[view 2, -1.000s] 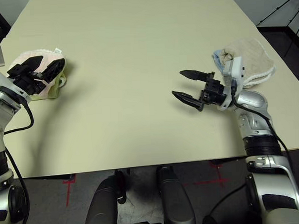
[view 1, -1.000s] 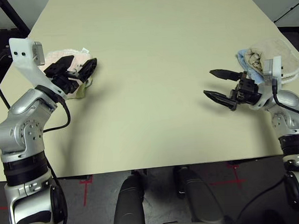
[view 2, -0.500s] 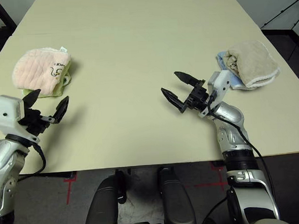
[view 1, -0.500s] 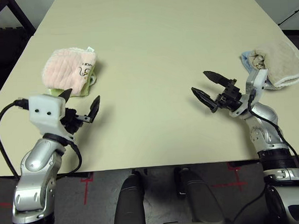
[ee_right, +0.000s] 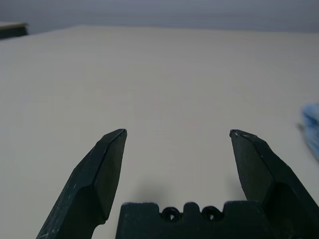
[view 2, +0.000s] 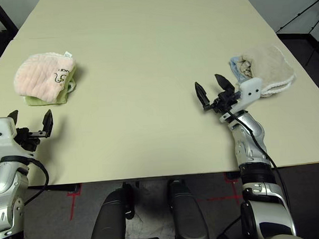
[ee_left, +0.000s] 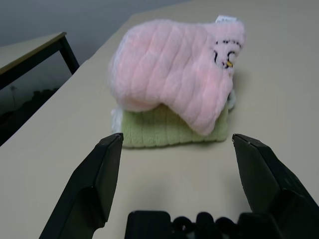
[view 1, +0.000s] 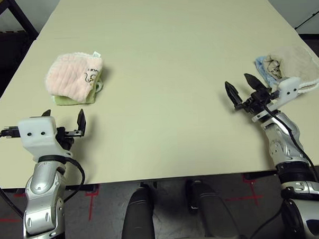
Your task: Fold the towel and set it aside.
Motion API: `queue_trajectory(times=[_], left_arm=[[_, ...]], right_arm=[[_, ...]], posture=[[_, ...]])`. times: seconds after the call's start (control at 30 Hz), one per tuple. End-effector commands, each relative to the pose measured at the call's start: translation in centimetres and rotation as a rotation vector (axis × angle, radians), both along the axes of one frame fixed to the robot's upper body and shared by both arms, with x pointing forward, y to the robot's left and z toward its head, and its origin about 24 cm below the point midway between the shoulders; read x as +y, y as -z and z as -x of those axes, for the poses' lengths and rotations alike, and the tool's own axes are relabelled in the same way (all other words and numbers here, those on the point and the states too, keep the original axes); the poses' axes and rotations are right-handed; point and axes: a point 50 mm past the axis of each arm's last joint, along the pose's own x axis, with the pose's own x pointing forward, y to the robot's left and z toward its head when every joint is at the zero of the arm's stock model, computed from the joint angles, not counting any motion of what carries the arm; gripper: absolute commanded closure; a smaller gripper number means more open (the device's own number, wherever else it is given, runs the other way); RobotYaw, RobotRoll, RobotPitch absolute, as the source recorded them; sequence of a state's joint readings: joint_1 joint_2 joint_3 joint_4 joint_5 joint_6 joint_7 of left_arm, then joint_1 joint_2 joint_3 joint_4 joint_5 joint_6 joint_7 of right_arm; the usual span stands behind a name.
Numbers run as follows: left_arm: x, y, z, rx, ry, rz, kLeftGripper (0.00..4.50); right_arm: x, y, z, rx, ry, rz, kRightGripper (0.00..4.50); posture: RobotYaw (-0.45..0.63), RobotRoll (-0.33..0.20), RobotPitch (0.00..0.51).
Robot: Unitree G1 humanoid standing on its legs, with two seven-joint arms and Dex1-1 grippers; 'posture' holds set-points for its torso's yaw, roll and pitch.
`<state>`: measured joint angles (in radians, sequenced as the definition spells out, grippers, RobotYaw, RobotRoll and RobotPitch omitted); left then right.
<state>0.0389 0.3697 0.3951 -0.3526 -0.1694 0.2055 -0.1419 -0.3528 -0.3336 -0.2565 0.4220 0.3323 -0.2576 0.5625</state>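
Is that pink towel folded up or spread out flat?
Folded. The towel sits as a compact, thick bundle on a green cloth near the table's left side, with no gripper touching it.

The pink terry towel [view 1: 73, 75] sat folded up in a puffy bundle right on top of the green cloth [view 1: 74, 98].

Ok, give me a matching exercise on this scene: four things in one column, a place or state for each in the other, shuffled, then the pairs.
Things:
1. pink towel
2. green cloth
3. beige-and-blue bundle
4. left tool

Places or states:
A. open, holding nothing, short of the cloth pile
B. on the table's right side, beyond the right tool
C. folded, lying on another cloth
D. underneath the pile on the left

Pairs: 1-C, 2-D, 3-B, 4-A
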Motion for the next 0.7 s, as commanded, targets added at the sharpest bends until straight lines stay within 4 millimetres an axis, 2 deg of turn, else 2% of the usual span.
queue_trajectory(times=[0.03, 0.3, 0.7], left_arm=[[-0.1, -0.2, -0.6, 0.001, 0.046, 0.015, 0.06], [0.5, -0.3, -1.5, 0.010, 0.051, 0.049, 0.06], [0.7, -0.6, -1.7, 0.010, 0.061, 0.060, 0.06]], right_arm=[[-0.9, -0.1, 0.8, -0.019, 0.057, -0.003, 0.00], [-1.9, 0.2, 2.0, -0.024, 0.147, -0.010, 0.00], [-2.2, 0.3, 2.0, -0.019, 0.172, -0.005, 0.00]], posture=[[-0.11, 0.000, 0.187], [-0.14, 0.000, 0.193], [-0.14, 0.000, 0.201]])
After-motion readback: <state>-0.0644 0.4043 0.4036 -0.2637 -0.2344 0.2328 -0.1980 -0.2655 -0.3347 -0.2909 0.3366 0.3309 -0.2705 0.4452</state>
